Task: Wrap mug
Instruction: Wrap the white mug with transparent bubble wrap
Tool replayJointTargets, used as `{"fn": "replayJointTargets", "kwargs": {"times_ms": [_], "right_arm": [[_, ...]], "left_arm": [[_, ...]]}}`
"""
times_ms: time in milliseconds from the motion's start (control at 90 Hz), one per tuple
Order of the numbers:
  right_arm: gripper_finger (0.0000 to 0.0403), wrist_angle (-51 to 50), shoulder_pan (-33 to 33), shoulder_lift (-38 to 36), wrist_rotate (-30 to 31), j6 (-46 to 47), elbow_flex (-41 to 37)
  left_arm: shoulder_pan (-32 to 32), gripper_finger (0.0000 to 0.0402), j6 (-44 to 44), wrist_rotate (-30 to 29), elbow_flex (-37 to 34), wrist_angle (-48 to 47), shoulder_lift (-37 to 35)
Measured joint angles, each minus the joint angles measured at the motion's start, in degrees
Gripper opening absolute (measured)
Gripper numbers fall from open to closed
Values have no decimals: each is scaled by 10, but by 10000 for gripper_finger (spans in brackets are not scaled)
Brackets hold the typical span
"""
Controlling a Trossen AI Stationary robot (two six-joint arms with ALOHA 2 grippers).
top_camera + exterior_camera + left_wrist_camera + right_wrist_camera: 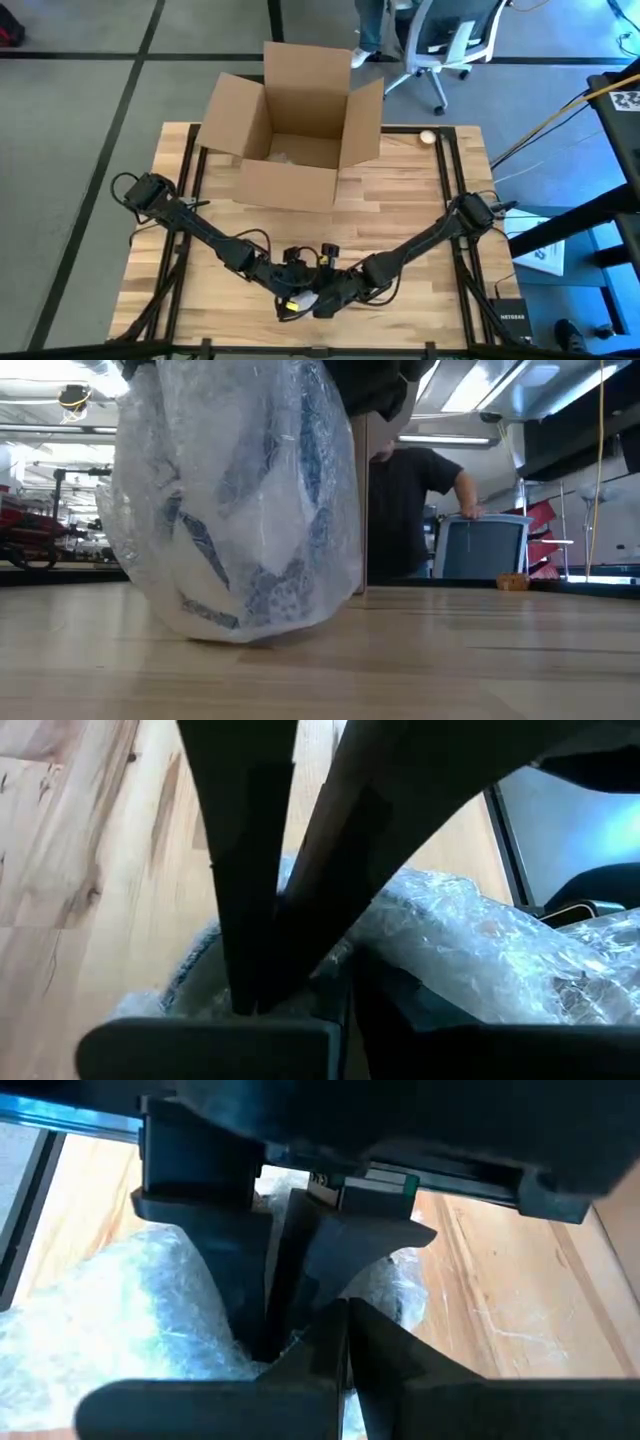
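The mug (240,530), white with blue markings, is bundled in clear bubble wrap (160,480) and stands by its underside on the wooden table (450,650) near the front edge (305,302). Both arms meet over it. My left gripper (293,298) (340,1020) and my right gripper (325,300) (345,1345) are each shut on the wrap at the top of the bundle, close together. In the low view the grippers show only as dark shapes at the top edge. My left gripper pinches bubble wrap (400,935) at the top of the bundle between its two fingers, coming from above. The other gripper's fingers (250,920) stand right in front and hide the exact spot. The bundle's underside (235,632) rests on the table. My right gripper pinches gathered bubble wrap (385,1295) at the bundle's top between its two fingers, from above, right beside the left gripper's fingers (290,1280). How many layers it holds cannot be seen. The bundle stays standing on the table.
An open cardboard box (290,130) stands at the table's far side, flaps spread. A small pale round thing (428,137) lies at the far right corner. A person (410,510) and an office chair (480,545) are beyond the table.
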Motion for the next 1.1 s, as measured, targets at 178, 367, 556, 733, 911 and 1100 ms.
{"fn": "replayJointTargets", "kwargs": {"times_ms": [178,367,556,733,911,1100], "right_arm": [[1,1,0,1,-3,0,0],[1,1,0,3,-5,-1,-1],[1,0,0,3,-4,-1,-1],[1,0,0,3,-3,-1,-1],[1,0,0,3,-3,0,-1],[1,0,0,2,-2,-1,-1]], "left_arm": [[0,0,5,2,-2,-9,-17],[0,0,14,0,-2,-26,-48],[0,0,16,-4,-2,-37,-53],[0,0,21,-4,-1,-41,-56],[0,0,25,-13,-1,-83,-87],[0,0,1,-52,0,-180,-134]]}}
